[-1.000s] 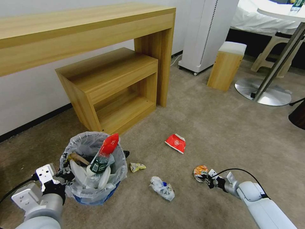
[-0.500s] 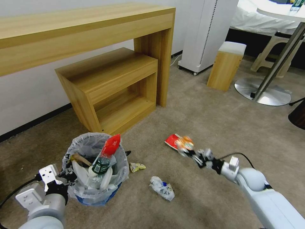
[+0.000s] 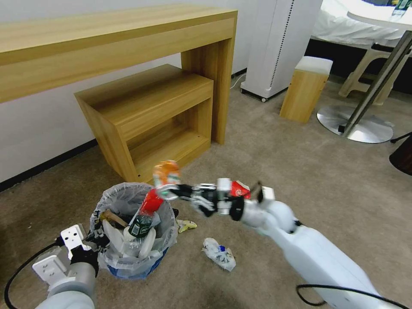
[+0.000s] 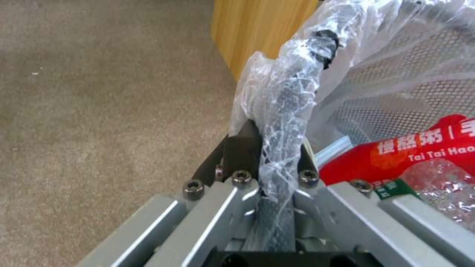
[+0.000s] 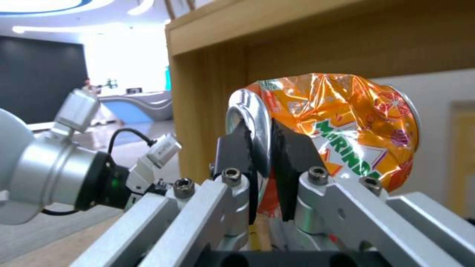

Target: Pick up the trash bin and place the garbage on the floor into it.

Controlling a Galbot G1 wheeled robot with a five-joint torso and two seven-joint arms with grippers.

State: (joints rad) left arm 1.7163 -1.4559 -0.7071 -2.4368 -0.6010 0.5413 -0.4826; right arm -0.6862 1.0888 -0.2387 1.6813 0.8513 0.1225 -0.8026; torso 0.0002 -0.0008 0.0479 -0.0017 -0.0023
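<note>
While the trash bin [image 3: 131, 240] sits low and left of centre in the head view, already holding a red wrapper [image 3: 150, 201], a green-labelled bottle [image 3: 139, 225] and white slippers [image 3: 111, 234], the left tool [image 4: 269, 148] pinches its bagged rim. Just above the bin's far edge, the right tool [image 3: 178, 191] grips a crushed orange can [image 3: 166, 174] by its rim. On the carpet [image 3: 300, 180] near the bin lie a crumpled plastic bag and a small yellowish wrapper [image 3: 186, 225].

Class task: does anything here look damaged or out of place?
The orange can in the right gripper is crushed. A red wrapper pokes above the trash bin, whose rim the left gripper clamps.
</note>
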